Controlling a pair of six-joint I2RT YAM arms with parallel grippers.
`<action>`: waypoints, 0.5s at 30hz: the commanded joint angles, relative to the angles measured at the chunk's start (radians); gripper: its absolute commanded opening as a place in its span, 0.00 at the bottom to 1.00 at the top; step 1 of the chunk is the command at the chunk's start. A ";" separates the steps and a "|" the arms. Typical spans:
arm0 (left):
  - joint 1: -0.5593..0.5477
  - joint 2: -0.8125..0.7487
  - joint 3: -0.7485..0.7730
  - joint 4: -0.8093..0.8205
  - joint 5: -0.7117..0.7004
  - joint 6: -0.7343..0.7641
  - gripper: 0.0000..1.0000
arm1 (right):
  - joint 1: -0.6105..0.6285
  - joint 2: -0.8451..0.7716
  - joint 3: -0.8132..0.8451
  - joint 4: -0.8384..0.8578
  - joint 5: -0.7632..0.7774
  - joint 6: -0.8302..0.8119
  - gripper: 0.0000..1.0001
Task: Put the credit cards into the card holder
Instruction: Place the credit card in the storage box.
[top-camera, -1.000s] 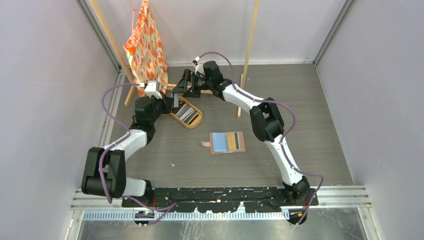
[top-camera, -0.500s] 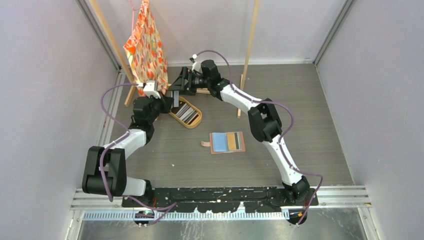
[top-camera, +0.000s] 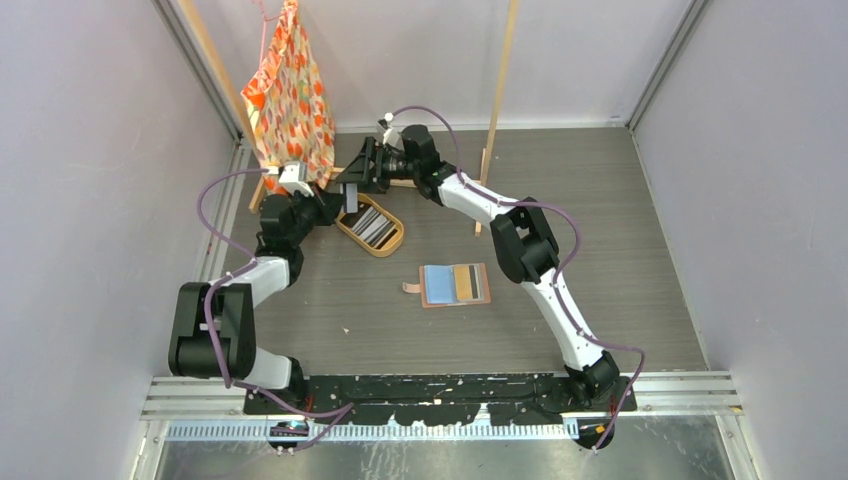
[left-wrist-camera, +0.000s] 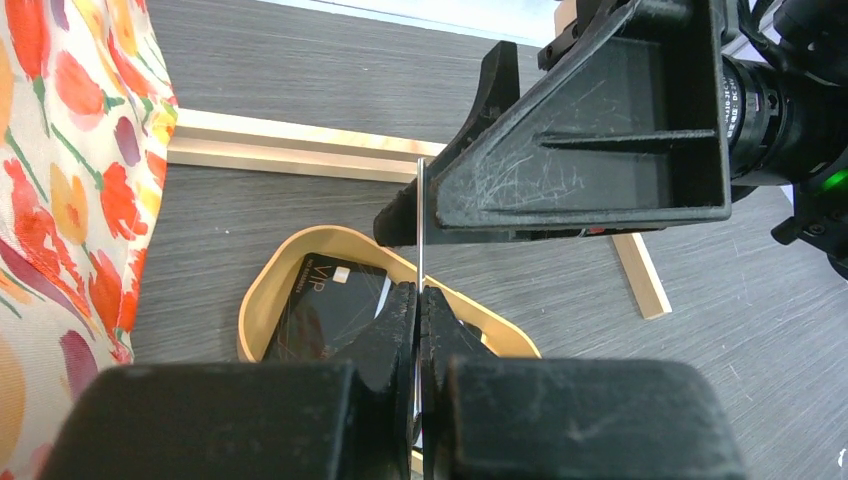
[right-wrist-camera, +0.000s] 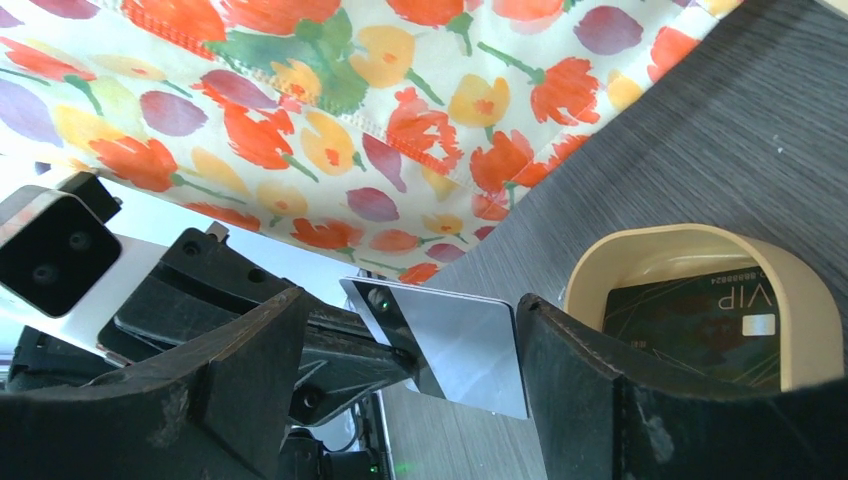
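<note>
Salmon-brown card holder (top-camera: 455, 284) lies open and flat on the grey table (top-camera: 620, 250), nearest the arm bases, well apart from both grippers. Snap tab sticks out on its left. Blue and tan panels show inside; cannot tell if cards or pockets.

Further back-left, oval tan tray (top-camera: 392, 240) sits on the table. Several credit cards lie in it, a black VIP card (left-wrist-camera: 322, 300) on top.

Left gripper (left-wrist-camera: 420, 300) hangs over the tray's far-left end, clenched on 1 silver card (right-wrist-camera: 462, 348). Card stands upright, seen edge-on as a thin line in the left wrist view, its lower part pinched between the 2 left fingers, its upper part sticking up free.

Right gripper (right-wrist-camera: 412, 320) meets it from the opposite side, jaws released and spread. Silver card sits between its 2 fingers (right-wrist-camera: 230, 380). Clear gap on one side, other finger just beside the card edge; cannot tell if touching. No grip by the right gripper yet.

Behind both grippers, a floral bag (top-camera: 290, 95) in orange, red and purple hangs from a wooden frame (top-camera: 500, 90). A pale wooden bar (left-wrist-camera: 290, 152) of that frame lies on the table past the tray. Bag's hem is near the left gripper, not touching the card.
</note>
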 joint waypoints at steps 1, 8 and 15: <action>0.013 0.003 0.011 0.083 0.044 -0.013 0.00 | 0.006 0.000 0.063 0.076 -0.014 0.025 0.80; 0.019 0.011 0.014 0.092 0.061 -0.021 0.00 | 0.007 0.011 0.068 0.072 -0.015 0.025 0.75; 0.026 0.021 0.018 0.103 0.082 -0.029 0.00 | 0.008 0.019 0.081 0.049 -0.012 0.000 0.76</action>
